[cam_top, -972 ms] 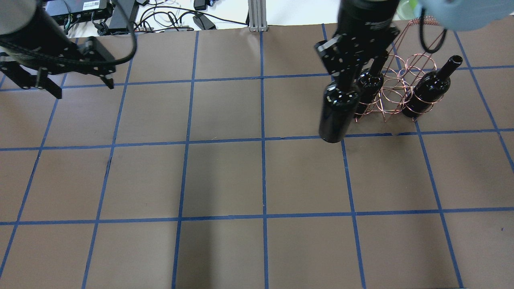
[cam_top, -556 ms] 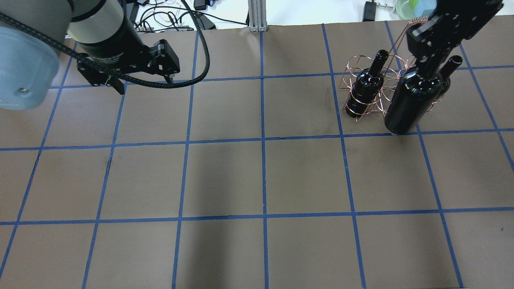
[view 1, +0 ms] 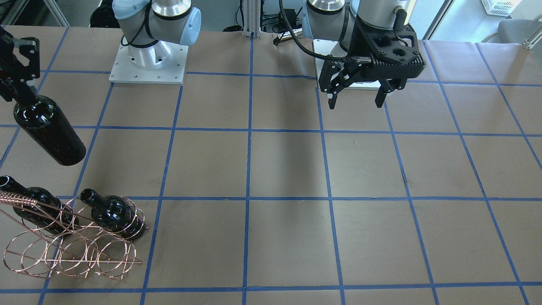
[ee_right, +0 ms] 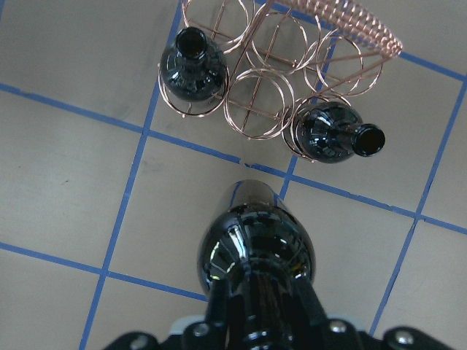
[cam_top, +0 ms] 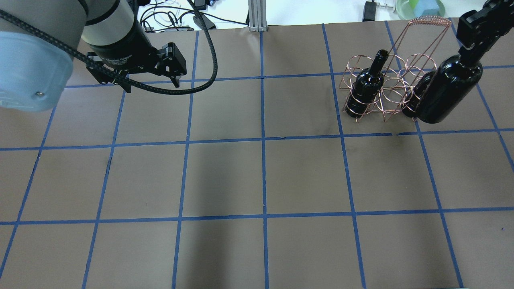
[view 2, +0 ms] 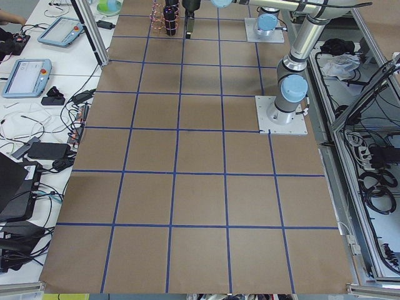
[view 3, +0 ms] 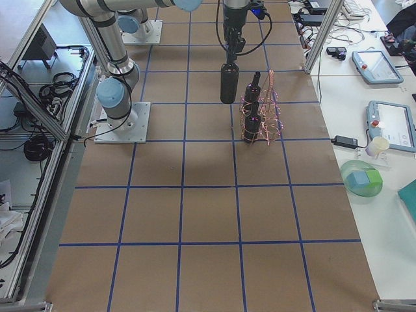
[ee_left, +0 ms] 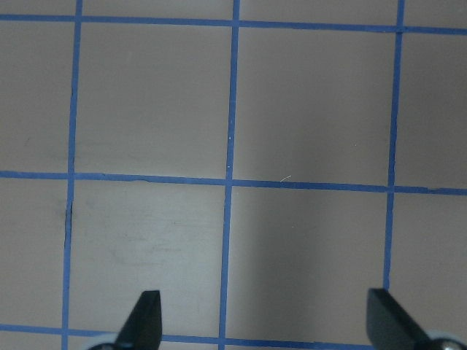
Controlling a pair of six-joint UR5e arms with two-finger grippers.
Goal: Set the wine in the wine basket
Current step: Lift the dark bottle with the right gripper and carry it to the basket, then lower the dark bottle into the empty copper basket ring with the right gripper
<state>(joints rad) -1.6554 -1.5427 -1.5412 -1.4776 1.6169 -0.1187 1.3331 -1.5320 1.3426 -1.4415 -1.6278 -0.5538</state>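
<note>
My right gripper [cam_top: 469,56] is shut on the neck of a near-black wine bottle [cam_top: 449,91], which hangs upright above the table just by the right end of the copper wire basket [cam_top: 395,90]. The front view shows this bottle [view 1: 48,129] clear of the basket [view 1: 72,250]. In the right wrist view the held bottle [ee_right: 255,251] hangs beside the basket [ee_right: 266,109]. Two other bottles [ee_right: 191,69] [ee_right: 332,135] stand in the end hoops, and the middle hoops are empty. My left gripper [cam_top: 147,83] is open and empty, far to the left.
Cables and power bricks [cam_top: 168,16] lie past the table's far edge, beside an aluminium post [cam_top: 255,16]. A green bowl [cam_top: 419,7] stands behind the basket. The arm bases [view 1: 148,63] stand on the robot's side. Blue tape lines grid the brown table.
My right gripper has carried the bottle from the basket's left side across to its right end. My left arm has swung rightward, its gripper still open.
</note>
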